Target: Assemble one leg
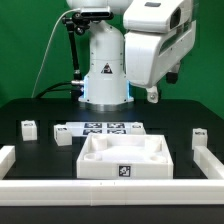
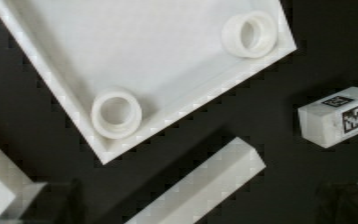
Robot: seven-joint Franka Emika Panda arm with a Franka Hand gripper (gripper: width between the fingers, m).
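While the gripper (image 1: 150, 96) hangs high over the far side of the table, well above every part, its jaws stand spread with nothing between them; the wrist view shows the dark fingertips (image 2: 19, 205) at opposite corners. The leg (image 1: 62, 135) stands upright on the black table toward the exterior view's left, just beside the end of the marker board (image 1: 103, 128) and near a far corner of the big white tray (image 1: 95, 166). I take the tagged block in the wrist view for the post at the exterior view's right. It sits apart from the tray's edge, and two round sockets (image 2: 117, 110) lie open in the tray floor. A second post (image 1: 28, 127) stands farther to that side, and a third post (image 1: 198, 137) at the exterior view's right.

The step in hand looks like the approach to the grasp. The risk is crowding. With board and tray wall so near, a finger coming down off-line could land on either, or clip the leg's top and topple it. A skewed grip would leave the leg tilted, and it might jam at a socket's mouth rather than seat.
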